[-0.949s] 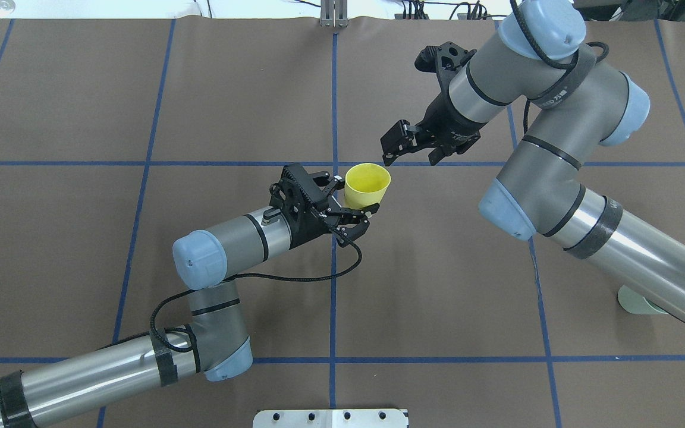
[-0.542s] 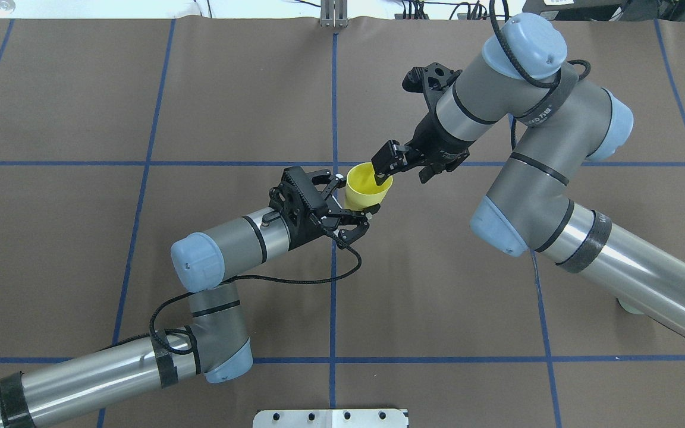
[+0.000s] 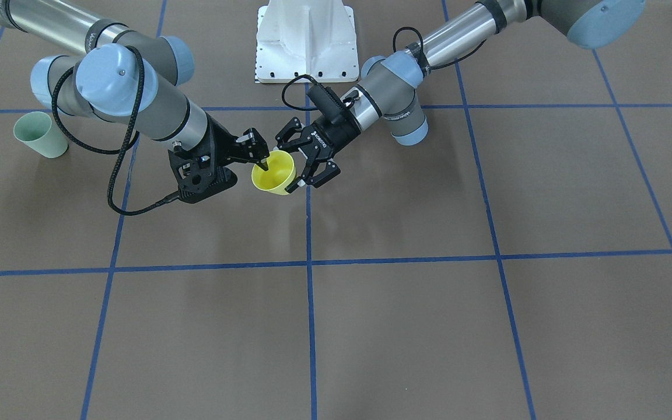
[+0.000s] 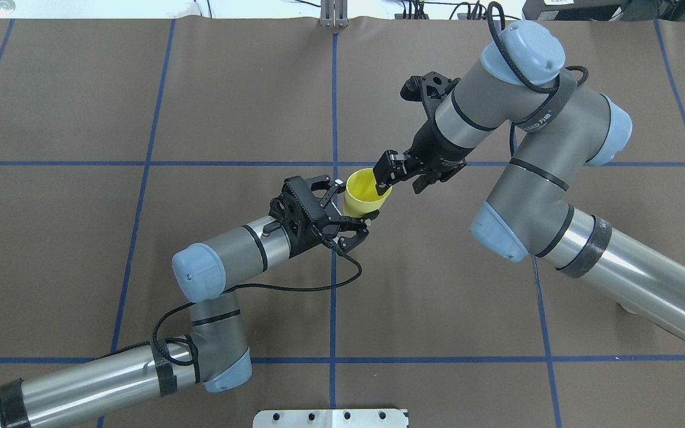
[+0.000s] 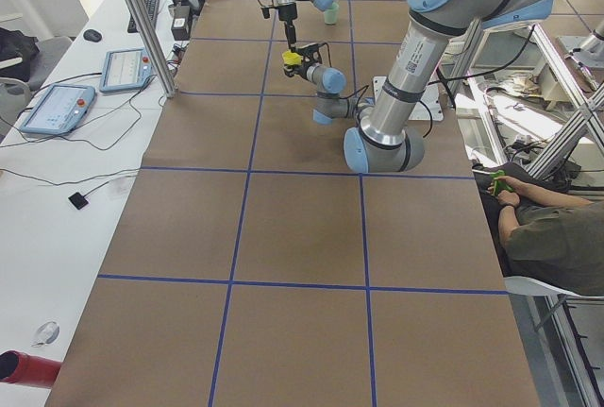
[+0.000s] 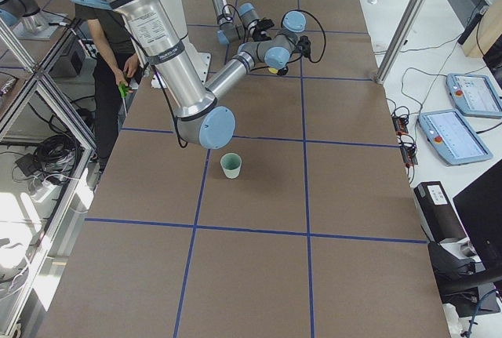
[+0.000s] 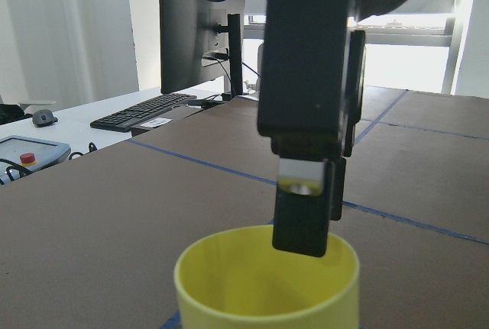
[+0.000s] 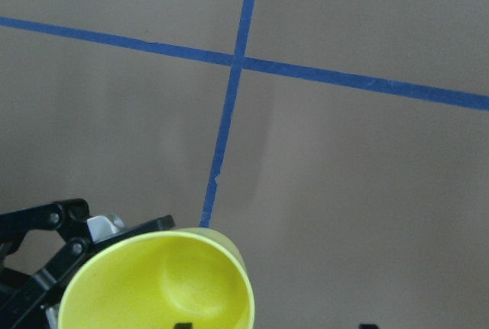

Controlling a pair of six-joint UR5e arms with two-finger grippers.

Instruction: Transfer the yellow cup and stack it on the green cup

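Since the earlier overhead frames, the right gripper has been brought down from the upper right onto the yellow cup. Its jaws are held wide apart, with one finger inside the rim and the other outside. The cup is clasped low on its body, mouth up, by the closed left gripper at frame centre. The green cup is seen well apart, at the front-facing view's left edge.

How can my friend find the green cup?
Start at the brown table with blue tape lines and follow the robot's right arm to its blue-capped elbow. Near it, alone on the table, stands the small pale mint-green plastic cup; the only other one is a bright yellow plastic cup held up mid-table.
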